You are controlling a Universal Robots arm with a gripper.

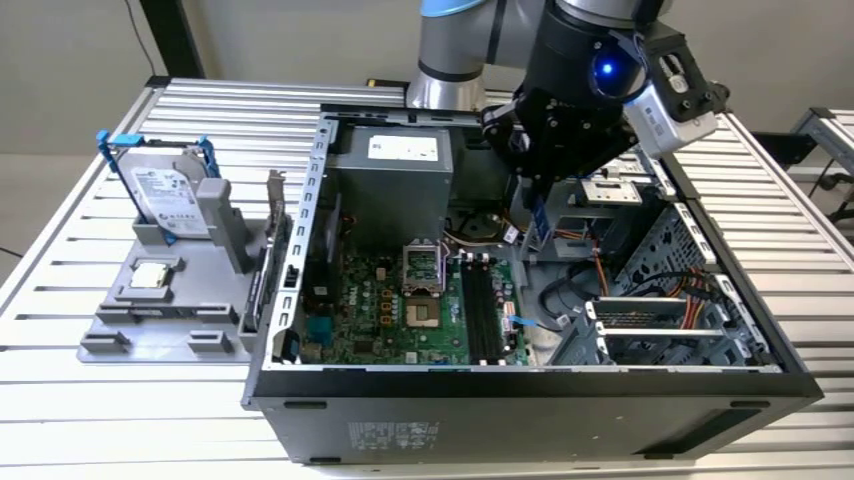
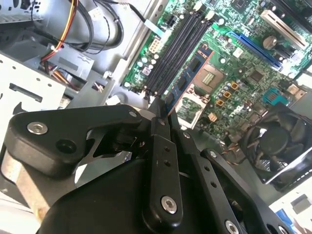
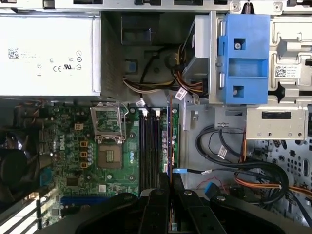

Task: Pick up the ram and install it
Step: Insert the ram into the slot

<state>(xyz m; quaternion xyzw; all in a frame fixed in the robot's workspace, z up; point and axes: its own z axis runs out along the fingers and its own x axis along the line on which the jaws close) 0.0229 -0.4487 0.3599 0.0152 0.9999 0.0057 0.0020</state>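
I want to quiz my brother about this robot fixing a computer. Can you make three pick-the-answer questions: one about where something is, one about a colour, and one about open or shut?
1. Where is the ram?
A) on the grey stand
B) on the table beside the case
C) in the gripper, over the motherboard

2. What colour is the frame round the hard drive?
A) blue
B) red
C) yellow

3. The computer case is:
A) shut
B) open
C) upside down

Answers:
1 C, the gripper is shut on the ram above the green board.
2 A, the frame is bright blue.
3 B, its inside parts show.
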